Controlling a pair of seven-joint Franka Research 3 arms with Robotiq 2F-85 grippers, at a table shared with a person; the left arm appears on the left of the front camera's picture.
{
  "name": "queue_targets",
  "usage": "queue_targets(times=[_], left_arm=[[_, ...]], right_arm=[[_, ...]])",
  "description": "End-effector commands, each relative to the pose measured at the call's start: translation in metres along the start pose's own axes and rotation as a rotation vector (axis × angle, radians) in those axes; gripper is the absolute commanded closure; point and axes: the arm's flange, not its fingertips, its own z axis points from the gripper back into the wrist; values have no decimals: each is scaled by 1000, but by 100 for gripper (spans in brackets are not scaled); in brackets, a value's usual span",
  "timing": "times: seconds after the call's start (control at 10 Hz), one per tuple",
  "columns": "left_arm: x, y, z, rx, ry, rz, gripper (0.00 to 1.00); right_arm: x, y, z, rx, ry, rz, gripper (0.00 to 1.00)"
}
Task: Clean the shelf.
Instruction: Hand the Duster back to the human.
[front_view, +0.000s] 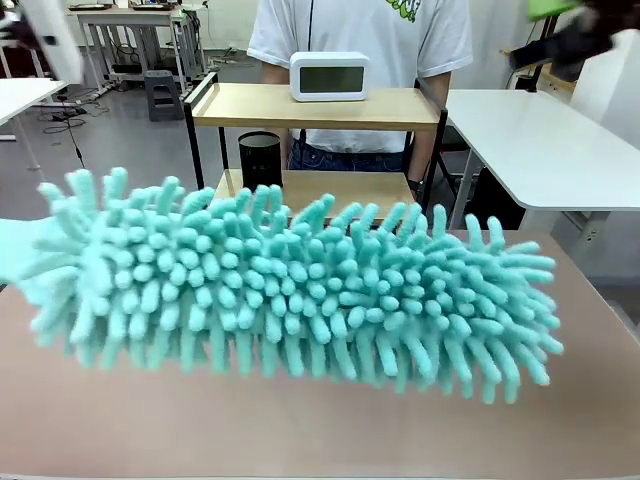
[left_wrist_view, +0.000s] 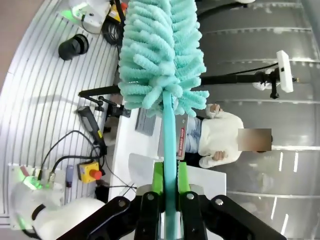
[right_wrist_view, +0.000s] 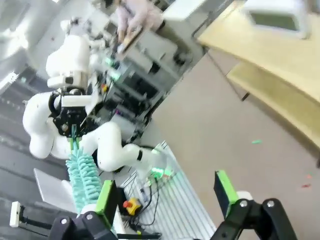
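Note:
The shelf (front_view: 310, 105) stands across the brown table, two light wooden boards in a thin black frame, also seen in the right wrist view (right_wrist_view: 270, 65). A fluffy teal duster (front_view: 290, 285) hangs close in front of the front camera, hiding much of the lower board. My left gripper (left_wrist_view: 170, 177) is shut on the duster's teal handle (left_wrist_view: 169, 135), with the duster head (left_wrist_view: 160, 50) beyond it. My right gripper (right_wrist_view: 165, 192) is open and holds nothing; it hangs high at the front view's upper right (front_view: 565, 30), blurred.
A white digital clock (front_view: 329, 76) sits on the shelf's top board and a black cylinder (front_view: 260, 158) on the lower one. A person in a white T-shirt (front_view: 360, 40) stands right behind the shelf. White tables (front_view: 540, 140) flank it.

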Motion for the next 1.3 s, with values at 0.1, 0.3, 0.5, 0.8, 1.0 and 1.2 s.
queue_targets(times=[0.1,0.3,0.5,0.8,1.0,1.2], left_arm=[[30,20,27,2,6,-7,88],[48,33,37,-20,-6,-18,88],[55,50,42,-37,-30,11,88],[55,61,47,-50,-108,-9,88],[54,60,46,-60,-114,-39,88],[53,61,45,-68,-118,-43,88]], right_arm=[[9,-3,-73,86,281,-63,0],[-7,-2,-111,141,395,-92,0],[-20,9,-128,219,470,-117,0],[-41,20,-140,238,588,-139,0],[-41,17,-141,263,593,-131,0],[-41,17,-140,277,604,-130,0]])
